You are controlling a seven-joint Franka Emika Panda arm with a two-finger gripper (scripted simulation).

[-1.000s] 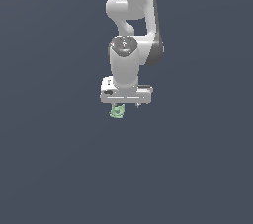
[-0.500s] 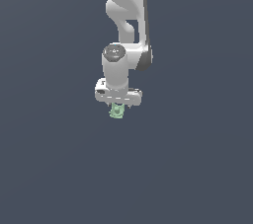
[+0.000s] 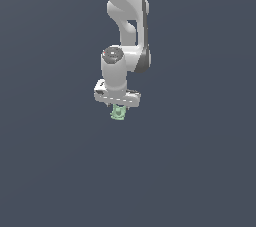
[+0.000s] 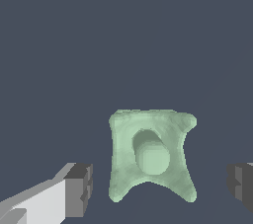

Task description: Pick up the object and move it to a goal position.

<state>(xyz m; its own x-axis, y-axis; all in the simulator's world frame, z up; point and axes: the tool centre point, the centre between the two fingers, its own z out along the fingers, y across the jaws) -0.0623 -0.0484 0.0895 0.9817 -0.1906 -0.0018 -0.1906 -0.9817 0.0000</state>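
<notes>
Jaws spread wide, clear gaps either side of object [image 4: 150, 161]; gripper [image 4: 160, 188] straddles it, no contact. Arm [image 3: 125, 31] vertical above.

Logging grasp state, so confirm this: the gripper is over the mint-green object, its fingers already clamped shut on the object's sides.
Not clamped. In the wrist view the gripper is open: each of the fingers stands clear of the mint-green object, with a gap on both sides. The rest holds; the exterior view shows the gripper over the object.
</notes>
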